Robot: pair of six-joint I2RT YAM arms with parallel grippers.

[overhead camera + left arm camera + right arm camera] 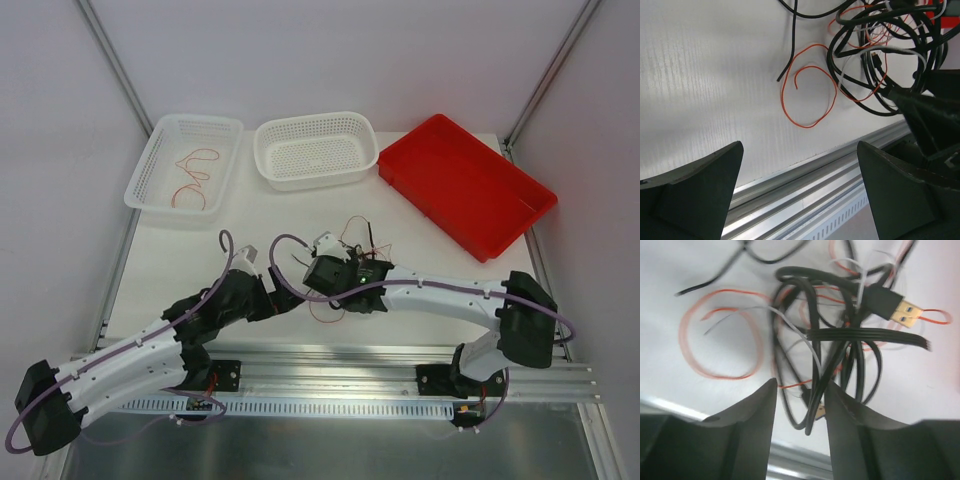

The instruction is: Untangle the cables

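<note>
Two robot arms meet over the tangle of cables (815,360) at the near middle of the white worktop (170,262), just inside the aluminium rail (805,185). The right tool (800,385) hangs low over the knot with its fingers partly parted. Several black cords loop through the gap between them, and none looks pinched. The left tool (797,150) stands wide open and empty beside a loose red-orange wire loop (808,126) at the edge of the pile.

The main risk is a bundled grab. If the right tool shuts where it is, it will likely catch more than one cord and lift the whole knot rather than a single strand. The USB plug (890,304) and the flat black ribbon lead (860,334) lie across the other loops, so either could snag and pull the knot tighter. Nothing pins the pile down, so a pull may drag it toward the rail, where thin wires could slip into the slots. One red-orange wire (195,172) already lies in the left white basket (140,190).
</note>
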